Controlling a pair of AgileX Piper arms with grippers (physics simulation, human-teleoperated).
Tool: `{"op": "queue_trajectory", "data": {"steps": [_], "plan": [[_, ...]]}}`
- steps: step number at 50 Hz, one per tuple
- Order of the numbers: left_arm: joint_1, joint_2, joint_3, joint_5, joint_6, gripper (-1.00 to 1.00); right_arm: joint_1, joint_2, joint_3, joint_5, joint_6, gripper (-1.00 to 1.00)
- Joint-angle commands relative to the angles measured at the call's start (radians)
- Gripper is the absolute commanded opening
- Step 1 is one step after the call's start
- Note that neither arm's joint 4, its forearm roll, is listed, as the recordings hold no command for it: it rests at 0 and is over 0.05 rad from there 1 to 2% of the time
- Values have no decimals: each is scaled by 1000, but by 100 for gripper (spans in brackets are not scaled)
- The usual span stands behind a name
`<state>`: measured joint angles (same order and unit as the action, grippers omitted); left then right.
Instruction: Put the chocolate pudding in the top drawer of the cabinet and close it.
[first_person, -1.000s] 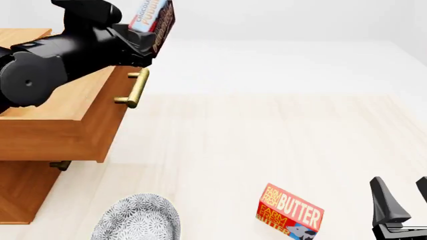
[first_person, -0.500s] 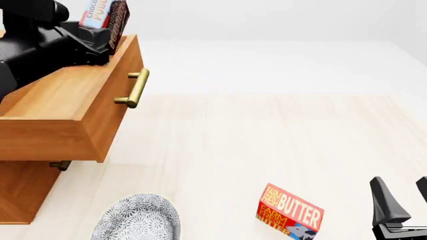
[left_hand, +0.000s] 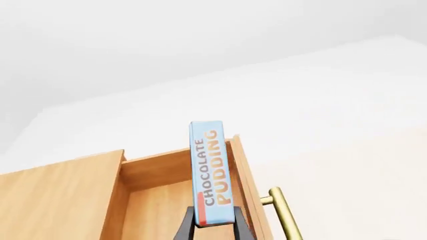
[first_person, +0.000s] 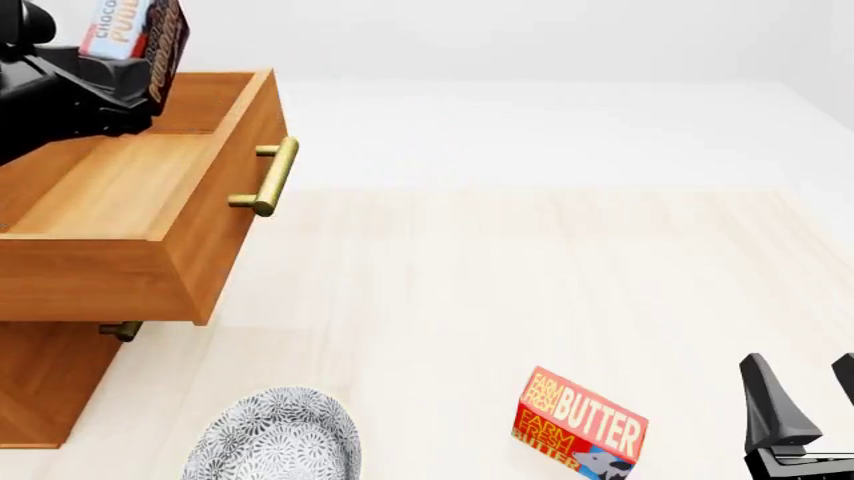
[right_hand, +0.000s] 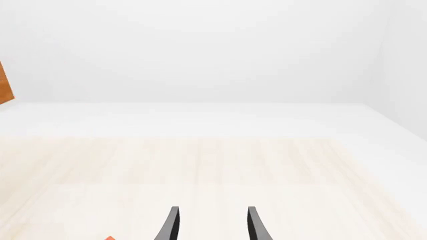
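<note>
The chocolate pudding (first_person: 134, 35) is a thin box with a light blue face, held upright on edge in my left gripper (first_person: 118, 70), which is shut on its lower end above the open top drawer (first_person: 200, 215). In the left wrist view the chocolate pudding (left_hand: 211, 172) stands between the fingers (left_hand: 187, 227) over the drawer's far part, near its front wall. The top drawer is pulled out of the cabinet (first_person: 40, 380), its brass handle (first_person: 271, 177) facing right. At the front right corner my right gripper (first_person: 801, 405) stands open with nothing in it.
A red butter box (first_person: 581, 425) lies on the table near the front, left of the right gripper. A patterned grey bowl (first_person: 274, 440) sits at the front edge below the drawer. The lower drawer's handle (first_person: 120, 329) peeks out beneath the open drawer.
My left gripper has carried the chocolate pudding leftward, from above the drawer's front wall to over the drawer's inside. The right arm has stayed still.
</note>
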<state>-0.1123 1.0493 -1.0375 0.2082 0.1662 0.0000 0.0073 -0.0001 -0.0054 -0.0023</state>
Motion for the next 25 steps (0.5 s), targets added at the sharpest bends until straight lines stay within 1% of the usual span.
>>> {"op": "queue_trajectory", "data": {"steps": [1, 5, 14, 19, 25], "plan": [[43, -35, 26, 27, 1, -100, 0, 0, 0, 0, 0, 100], [64, -45, 44, 37, -17, -100, 0, 0, 0, 0, 0, 100], [79, -56, 69, 54, -37, -100, 0, 0, 0, 0, 0, 100], [106, -77, 98, 46, -44, -100, 0, 0, 0, 0, 0, 100], [117, -83, 125, 38, -63, -100, 0, 0, 0, 0, 0, 100]]}}
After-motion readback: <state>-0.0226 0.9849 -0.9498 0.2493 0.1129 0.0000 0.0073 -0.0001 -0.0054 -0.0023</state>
